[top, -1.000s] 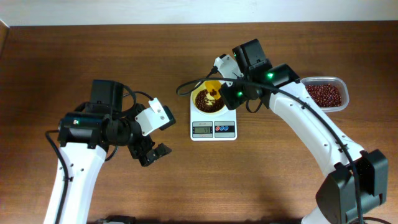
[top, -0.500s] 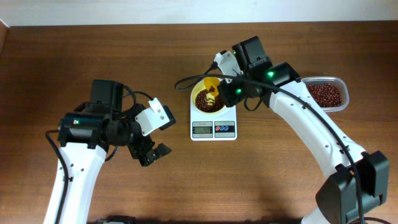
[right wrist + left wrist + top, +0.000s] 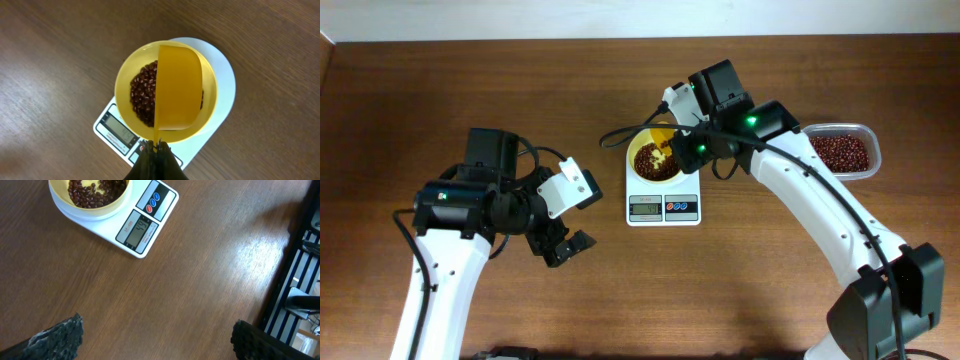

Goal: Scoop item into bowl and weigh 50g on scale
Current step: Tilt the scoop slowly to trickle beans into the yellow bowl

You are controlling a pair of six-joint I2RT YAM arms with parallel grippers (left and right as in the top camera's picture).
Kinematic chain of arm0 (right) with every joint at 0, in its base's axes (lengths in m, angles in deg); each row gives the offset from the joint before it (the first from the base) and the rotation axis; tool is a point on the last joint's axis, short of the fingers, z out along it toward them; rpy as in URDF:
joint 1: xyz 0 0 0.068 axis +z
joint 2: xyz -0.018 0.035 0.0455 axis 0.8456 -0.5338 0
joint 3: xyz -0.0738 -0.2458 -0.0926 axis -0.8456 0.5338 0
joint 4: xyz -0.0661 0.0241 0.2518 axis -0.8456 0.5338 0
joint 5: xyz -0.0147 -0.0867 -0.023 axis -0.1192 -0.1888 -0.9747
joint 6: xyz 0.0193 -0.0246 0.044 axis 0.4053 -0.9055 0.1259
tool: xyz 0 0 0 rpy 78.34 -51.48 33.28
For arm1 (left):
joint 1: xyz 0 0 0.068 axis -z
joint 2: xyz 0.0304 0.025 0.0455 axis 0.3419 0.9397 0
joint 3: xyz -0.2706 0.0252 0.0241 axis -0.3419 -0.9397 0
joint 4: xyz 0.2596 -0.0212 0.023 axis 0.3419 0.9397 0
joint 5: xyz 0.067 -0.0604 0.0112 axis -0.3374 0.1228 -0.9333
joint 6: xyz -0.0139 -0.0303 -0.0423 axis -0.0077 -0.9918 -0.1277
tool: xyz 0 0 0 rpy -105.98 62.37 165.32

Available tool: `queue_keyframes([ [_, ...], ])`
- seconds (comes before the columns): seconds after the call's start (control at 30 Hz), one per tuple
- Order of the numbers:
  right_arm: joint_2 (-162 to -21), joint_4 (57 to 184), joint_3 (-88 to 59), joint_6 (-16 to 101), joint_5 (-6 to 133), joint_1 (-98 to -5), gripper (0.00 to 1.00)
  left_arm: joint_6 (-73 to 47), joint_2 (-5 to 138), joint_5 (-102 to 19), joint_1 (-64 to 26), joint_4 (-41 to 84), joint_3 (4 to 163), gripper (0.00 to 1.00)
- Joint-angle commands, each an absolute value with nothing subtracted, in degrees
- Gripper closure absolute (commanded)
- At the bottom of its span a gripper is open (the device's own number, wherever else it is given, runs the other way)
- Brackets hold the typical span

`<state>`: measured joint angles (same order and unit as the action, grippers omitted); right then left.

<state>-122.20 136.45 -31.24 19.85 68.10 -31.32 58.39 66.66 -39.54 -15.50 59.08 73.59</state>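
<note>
The pale yellow bowl (image 3: 642,176) sits on the white scale (image 3: 664,208) at mid-table, partly filled with dark red-brown beans (image 3: 648,160). My right gripper (image 3: 684,142) is shut on the handle of a yellow scoop (image 3: 662,138), which hangs over the bowl. In the right wrist view the scoop (image 3: 177,87) covers the middle of the bowl (image 3: 125,85), with beans (image 3: 142,95) showing to its left and the gripper (image 3: 156,147) clamped on the thin handle. My left gripper (image 3: 565,248) stands open over bare table, left of the scale (image 3: 145,222); its fingers (image 3: 60,337) are wide apart.
A clear plastic tub (image 3: 842,152) of more beans stands at the right edge, behind the right arm. The scale's display (image 3: 137,230) seems to read 49. A black and white rack (image 3: 300,280) lies beyond the table edge in the left wrist view.
The right gripper and the scoop have stayed in nearly the same place over the bowl. The left arm has not moved.
</note>
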Motion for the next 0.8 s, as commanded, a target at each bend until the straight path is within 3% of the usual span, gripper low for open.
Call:
queue_keyframes([
  [0.0, -121.8, 136.2, -32.5, 20.5, 70.0, -30.7, 0.96, 59.3, 66.4, -38.5, -15.3, 59.1, 74.3, 0.01],
  [0.33, -121.7, 136.2, -32.6, 20.4, 68.8, -30.7, 0.96, 59.3, 66.4, -38.5, -15.3, 59.1, 74.3, 0.01],
  [0.77, -121.5, 137.6, -33.1, 22.4, 82.7, -32.4, 0.96, 59.3, 66.4, -38.5, -15.3, 59.1, 74.3, 0.01],
])
